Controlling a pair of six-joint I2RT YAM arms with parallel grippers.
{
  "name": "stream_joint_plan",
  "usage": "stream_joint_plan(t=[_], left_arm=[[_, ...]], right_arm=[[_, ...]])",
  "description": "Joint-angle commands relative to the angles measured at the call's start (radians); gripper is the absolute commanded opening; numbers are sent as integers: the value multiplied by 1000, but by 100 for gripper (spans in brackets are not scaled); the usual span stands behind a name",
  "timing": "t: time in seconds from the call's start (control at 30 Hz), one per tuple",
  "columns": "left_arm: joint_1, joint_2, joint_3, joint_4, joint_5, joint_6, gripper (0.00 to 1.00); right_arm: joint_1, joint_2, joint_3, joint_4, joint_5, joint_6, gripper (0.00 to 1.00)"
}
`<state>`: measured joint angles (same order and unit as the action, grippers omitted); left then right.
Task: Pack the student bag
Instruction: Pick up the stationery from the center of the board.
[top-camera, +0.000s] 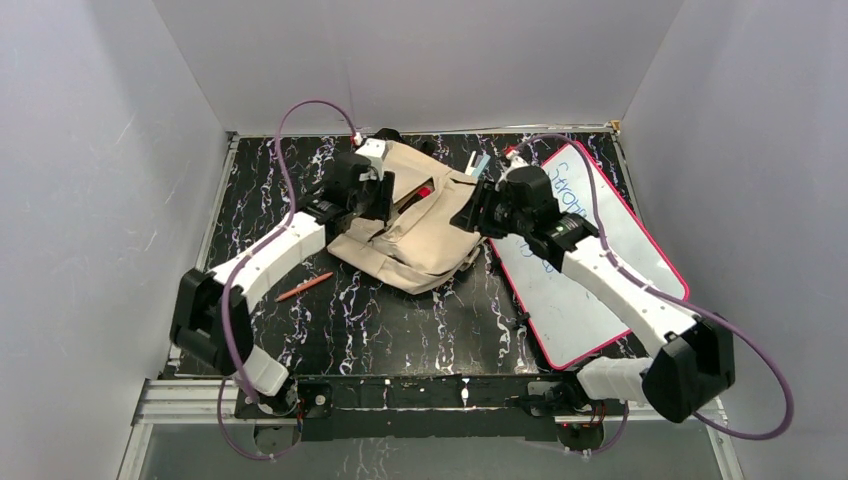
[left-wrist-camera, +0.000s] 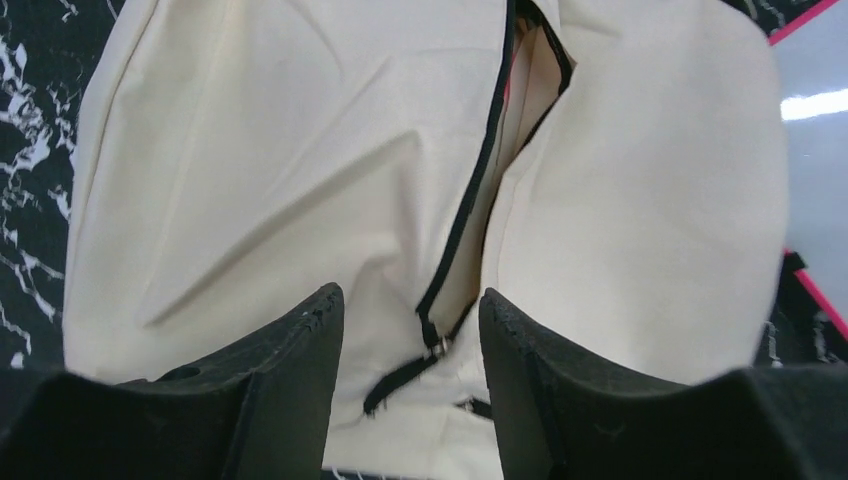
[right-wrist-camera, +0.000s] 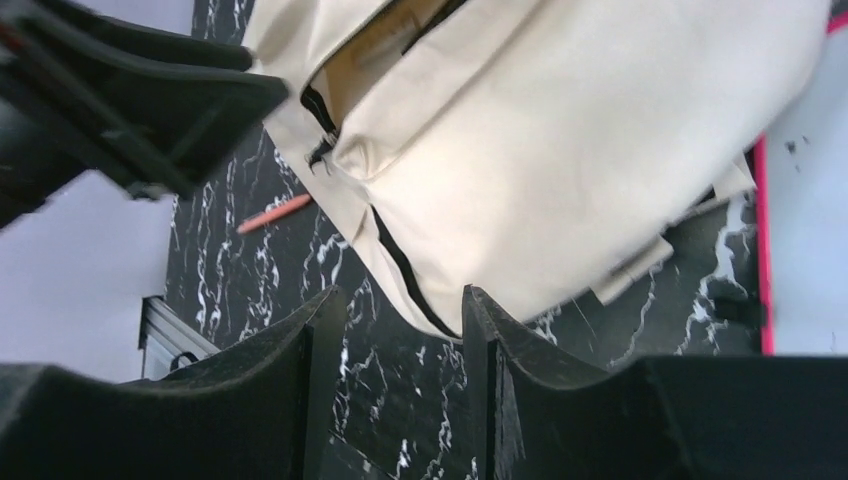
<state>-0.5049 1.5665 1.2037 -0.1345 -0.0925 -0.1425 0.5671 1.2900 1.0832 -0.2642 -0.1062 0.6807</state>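
Note:
The beige student bag (top-camera: 420, 235) lies on the black marbled table, its black zipper (left-wrist-camera: 480, 180) partly undone so the mouth gapes. Something red (top-camera: 424, 190) shows inside the opening. My left gripper (left-wrist-camera: 412, 300) hovers open over the bag's left end. The zipper pull (left-wrist-camera: 437, 344) lies between its fingers, and neither touches it. My right gripper (right-wrist-camera: 398, 295) is open just off the bag's right edge, with the bag's edge and table showing between its fingers. In the top view the left gripper (top-camera: 385, 200) and right gripper (top-camera: 470, 215) flank the bag.
A pink-framed whiteboard (top-camera: 600, 260) lies to the right, under my right arm, and the bag's edge reaches it. A red pencil (top-camera: 305, 287) lies on the table left of the bag, also seen as the pencil (right-wrist-camera: 275, 213) from the right wrist. Grey walls enclose the table.

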Motion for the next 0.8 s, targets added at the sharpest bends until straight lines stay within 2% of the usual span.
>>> stream_joint_plan(t=[0.0,0.17,0.37,0.47,0.5,0.53,0.57,0.77], left_arm=[[14,-244,-55,-135,-34,-149,51],[26,-476,-208,-298,-127,-404,53],[34,-688,-361,-566,-332,-974,58],[35,-766,-406,-667,-404,-1252,67],[35,-787,-421,-681,-420,-1312,74],[35,-805,-434,-686,-437,-1364,85],[36,-819,-448,-682,-453,-1393,91],[38,-756,-443,-743,-555,-1533,91]], right_arm=[[3,-118,-86,-24,31,-42,55],[1,-201,-184,-24,7,-10,56],[1,-241,-245,-21,-21,20,57],[1,-248,-261,-31,-34,27,57],[1,-251,-265,-38,-38,31,57],[1,-254,-270,-41,-43,35,56],[2,-258,-276,-42,-48,40,57],[1,-299,-302,-51,-51,68,57]])
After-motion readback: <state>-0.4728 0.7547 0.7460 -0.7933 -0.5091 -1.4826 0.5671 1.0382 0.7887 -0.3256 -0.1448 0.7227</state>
